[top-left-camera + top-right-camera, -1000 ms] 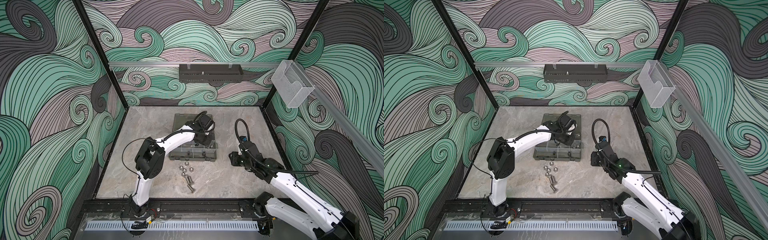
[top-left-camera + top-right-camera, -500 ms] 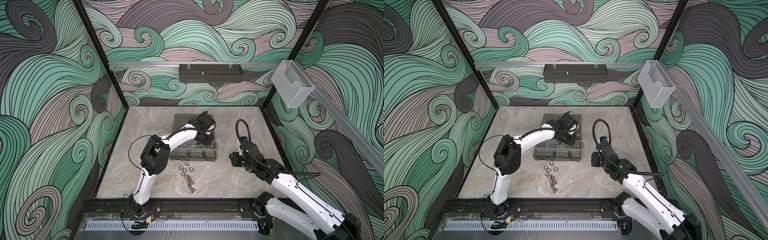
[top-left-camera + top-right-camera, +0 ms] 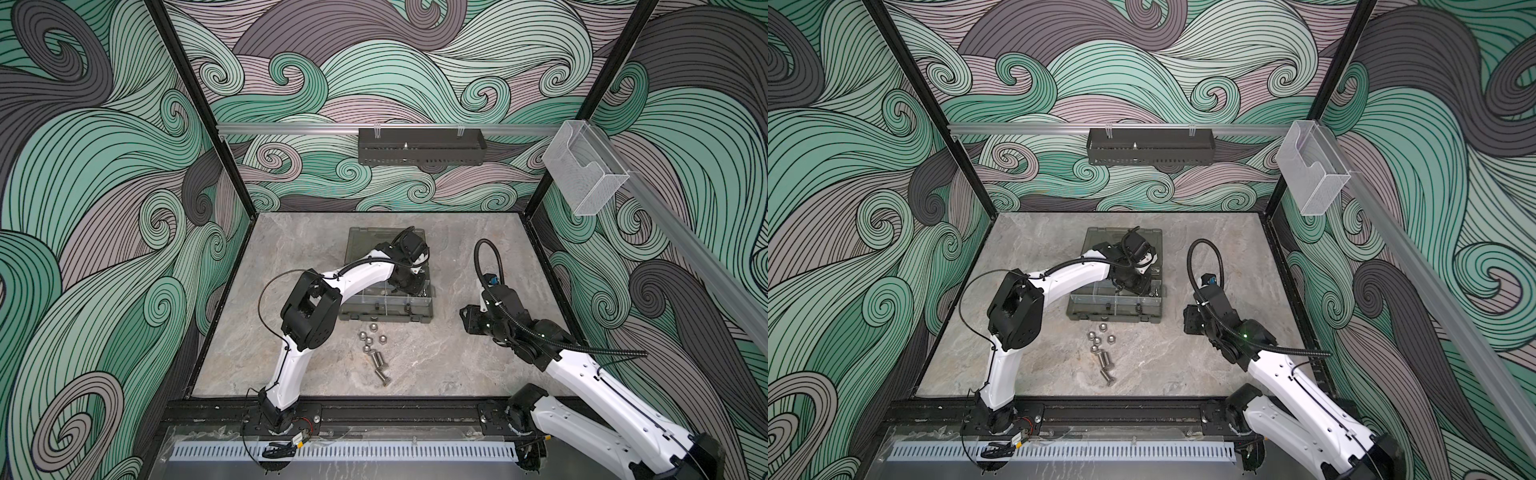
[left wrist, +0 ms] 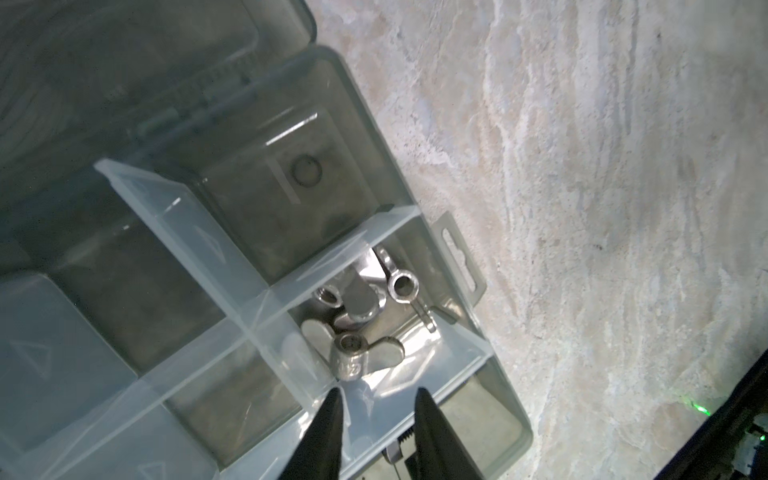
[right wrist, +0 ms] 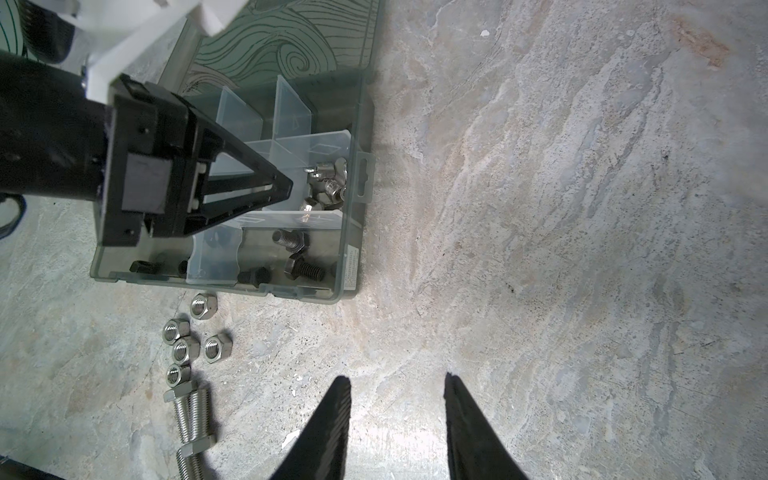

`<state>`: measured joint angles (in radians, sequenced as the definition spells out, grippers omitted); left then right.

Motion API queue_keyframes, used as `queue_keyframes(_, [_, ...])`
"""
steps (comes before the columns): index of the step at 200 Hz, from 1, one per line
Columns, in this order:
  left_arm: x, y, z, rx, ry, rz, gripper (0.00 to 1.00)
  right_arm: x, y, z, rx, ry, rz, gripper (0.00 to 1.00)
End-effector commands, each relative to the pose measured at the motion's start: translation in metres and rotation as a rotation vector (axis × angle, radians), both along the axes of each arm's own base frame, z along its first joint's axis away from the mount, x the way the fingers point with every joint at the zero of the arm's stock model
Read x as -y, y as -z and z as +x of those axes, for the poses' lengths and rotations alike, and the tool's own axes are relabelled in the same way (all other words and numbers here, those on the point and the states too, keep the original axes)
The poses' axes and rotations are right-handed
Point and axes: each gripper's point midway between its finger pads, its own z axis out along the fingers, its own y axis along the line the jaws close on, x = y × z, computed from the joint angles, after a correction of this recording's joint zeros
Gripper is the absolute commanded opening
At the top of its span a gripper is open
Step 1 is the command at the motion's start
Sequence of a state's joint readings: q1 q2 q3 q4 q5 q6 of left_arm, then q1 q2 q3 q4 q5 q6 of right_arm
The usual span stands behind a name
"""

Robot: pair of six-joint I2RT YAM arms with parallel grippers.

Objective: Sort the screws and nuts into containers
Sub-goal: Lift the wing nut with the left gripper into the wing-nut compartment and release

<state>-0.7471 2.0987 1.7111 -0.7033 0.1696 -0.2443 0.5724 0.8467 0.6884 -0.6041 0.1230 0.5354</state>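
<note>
1. Nearest the front rail, in front of the organiser case, three silver screws lie loose on the table, and two of them touch side by side. A pinch on one could roll or drag its neighbour, since the round shafts probably offer little to hold.
2. Between those screws and the case's front wall sit five silver hex nuts, packed close together. Fingers closing there could scatter the rest or lift two at once, and a stray could land among the wrong parts.
3. To the case's right, the right gripper hangs over bare table with its fingers apart and nothing between them. If both arms go for the heap in front of the case, they could collide.
4. In the case's front right compartment lie dark bolts, and the compartment just behind it holds wing nuts. The left gripper hovers over the wing nuts, its fingers apart and empty, close to the clear dividers. A sideways exit could catch a divider and shift what looks like a light case.
5. One wing nut's hub bears a stamp that looks like "12". A small white sticker on the case's right wall carries print too small to read. No brand name shows anywhere.
</note>
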Motion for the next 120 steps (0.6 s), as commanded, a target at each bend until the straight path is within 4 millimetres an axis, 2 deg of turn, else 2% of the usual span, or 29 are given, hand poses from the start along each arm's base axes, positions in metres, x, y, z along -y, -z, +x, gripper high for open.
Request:
queue_keyframes(1, [-0.004,-0.030,-0.002,0.035,-0.006,-0.056,0.33,0.004,0.007,-0.003,-0.020,0.015,-0.010,0.39])
queue_keyframes(80, [-0.069,-0.058,-0.026,0.097,-0.085,-0.087,0.34,0.004,0.015,-0.004,-0.044,0.013,-0.021,0.38])
queue_keyframes(120, [-0.122,-0.068,-0.034,0.144,-0.146,-0.057,0.34,0.005,0.014,-0.005,-0.038,0.010,-0.019,0.38])
